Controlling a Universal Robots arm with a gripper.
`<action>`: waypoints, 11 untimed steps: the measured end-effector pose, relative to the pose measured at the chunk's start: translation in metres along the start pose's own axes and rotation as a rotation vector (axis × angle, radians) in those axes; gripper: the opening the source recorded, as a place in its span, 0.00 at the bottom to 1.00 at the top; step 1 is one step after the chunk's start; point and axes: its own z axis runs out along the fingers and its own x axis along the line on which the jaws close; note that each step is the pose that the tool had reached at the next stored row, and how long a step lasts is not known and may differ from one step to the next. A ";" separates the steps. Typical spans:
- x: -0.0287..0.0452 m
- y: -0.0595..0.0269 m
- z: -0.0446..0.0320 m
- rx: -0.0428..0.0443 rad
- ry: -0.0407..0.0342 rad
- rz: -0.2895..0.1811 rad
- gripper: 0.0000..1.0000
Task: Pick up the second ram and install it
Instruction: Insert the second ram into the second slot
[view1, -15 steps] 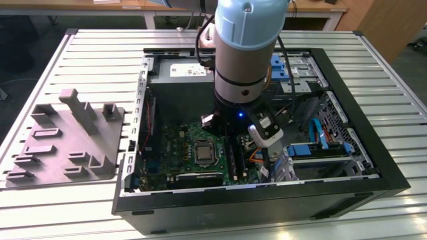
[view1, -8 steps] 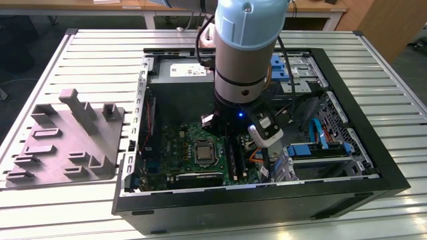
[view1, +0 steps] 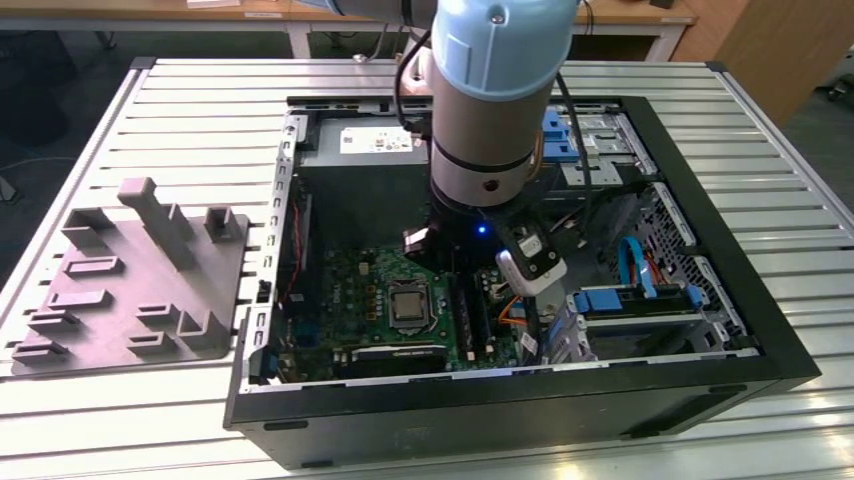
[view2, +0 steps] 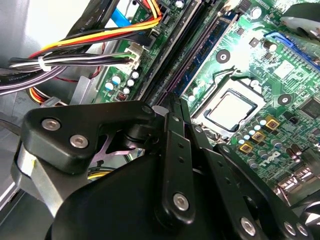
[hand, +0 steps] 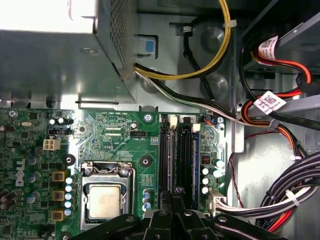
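My gripper (view1: 462, 288) is low inside the open computer case (view1: 747, 365), over the memory slots of the green motherboard (view1: 350, 290). In both wrist views its black fingers (hand: 167, 202) are pinched close together. The second ram (hand: 172, 160) shows between them as a thin dark strip seen edge-on, running away from the gripper (hand: 173, 195) in line with the slots. In the second wrist view the gripper (view2: 175, 102) sits at the near end of that dark ram (view2: 182, 62). Whether its lower edge is seated in a slot cannot be told.
The processor socket (hand: 105, 200) lies beside the slots. Bundled cables (hand: 280, 200) and a metal power supply box (hand: 55, 55) crowd the case around them. A grey plastic block with upright posts (view1: 134, 280) stands on the slatted table at the exterior view's left.
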 end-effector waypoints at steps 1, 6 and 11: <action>-0.0001 0.0000 0.0000 0.0001 -0.0001 0.002 0.11; -0.0002 0.0001 -0.0006 -0.0053 -0.0004 0.004 0.11; -0.0002 0.0000 -0.0009 -0.0066 -0.0003 0.004 0.11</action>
